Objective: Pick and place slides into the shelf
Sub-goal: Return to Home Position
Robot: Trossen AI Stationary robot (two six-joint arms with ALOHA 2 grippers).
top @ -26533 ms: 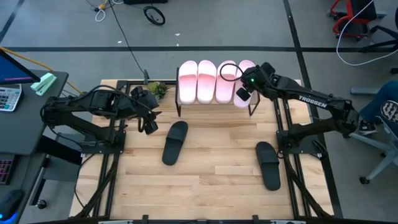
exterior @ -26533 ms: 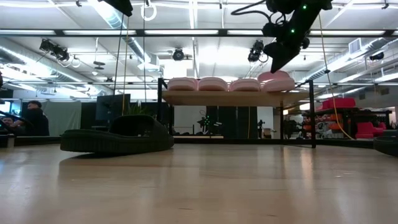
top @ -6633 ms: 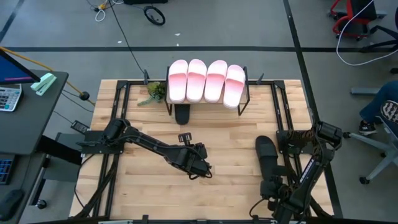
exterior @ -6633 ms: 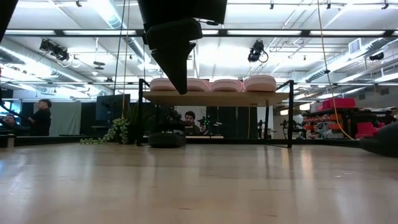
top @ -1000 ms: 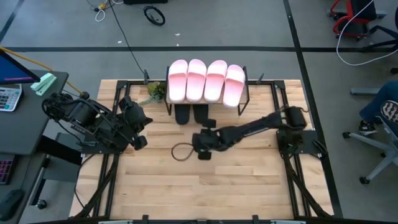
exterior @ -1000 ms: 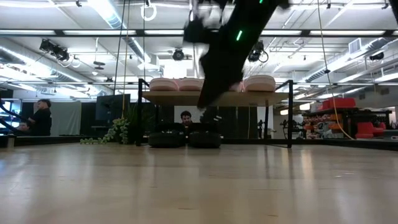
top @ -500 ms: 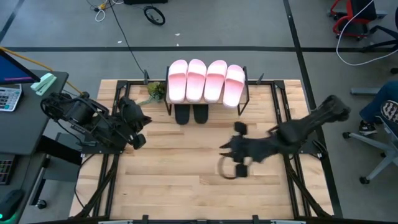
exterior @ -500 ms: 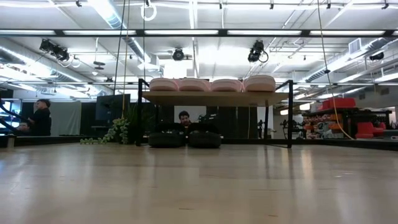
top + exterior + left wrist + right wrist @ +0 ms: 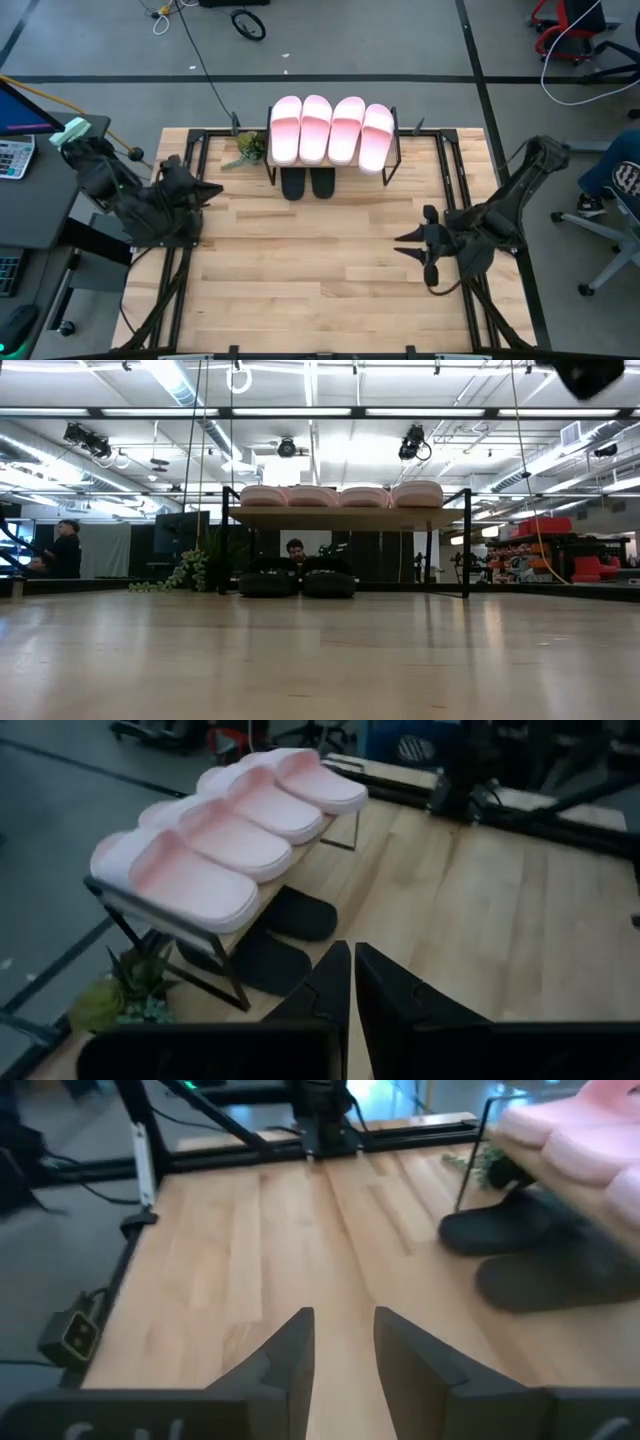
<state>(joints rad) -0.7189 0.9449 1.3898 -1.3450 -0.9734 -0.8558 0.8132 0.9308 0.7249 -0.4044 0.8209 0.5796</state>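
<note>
The shelf [image 9: 385,172] stands at the table's far middle. Several pale pink slides [image 9: 332,130] lie side by side on its top board, also seen as pink slides [image 9: 225,835] in the left wrist view. Two black slides [image 9: 293,183] [image 9: 322,182] lie on the tabletop under the board, heels sticking out toward the near edge. My left gripper [image 9: 350,958] is shut and holds nothing; it hovers at the left edge [image 9: 208,189]. My right gripper [image 9: 343,1320] is open with nothing between its fingers, near the right edge [image 9: 403,245].
A small green plant [image 9: 247,148] sits just left of the shelf. Black frame rails [image 9: 455,190] run along both sides of the table. Bare wood [image 9: 320,270] spans the middle and near part. A person [image 9: 295,550] shows far behind the shelf.
My right gripper has swung away from the table's middle toward the right edge, rising and turning as it went, still open. My left gripper has drawn back toward the left edge. Both black slides stay under the shelf.
</note>
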